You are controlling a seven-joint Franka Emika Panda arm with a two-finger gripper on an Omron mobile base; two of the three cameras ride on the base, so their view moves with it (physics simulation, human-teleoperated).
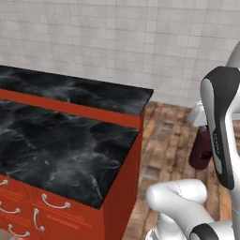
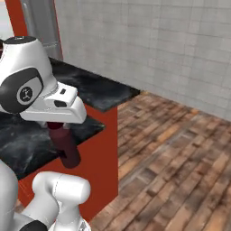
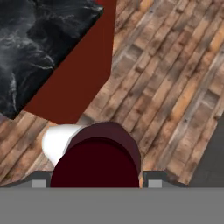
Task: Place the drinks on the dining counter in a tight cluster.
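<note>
My gripper (image 1: 202,125) is shut on a maroon bottle (image 1: 200,151), which hangs upright from it in the air over the wooden floor, to the right of the counters. The right base view shows the same bottle (image 2: 66,145) under the white hand, with the gripper (image 2: 57,126) clamped around its top. From the hand view I look straight down on the bottle (image 3: 98,159) between the two fingertips. The dining counter (image 1: 89,93) is the raised black-marble slab at the back left, well away from the bottle; it also appears as the far slab (image 2: 92,88).
A lower black-marble worktop (image 1: 61,145) with red drawers and metal handles stands in front of the dining counter. Its red end panel (image 2: 101,158) faces the wooden floor (image 2: 180,153). A tiled wall (image 1: 140,42) runs behind. A marble corner (image 3: 39,43) shows below the hand.
</note>
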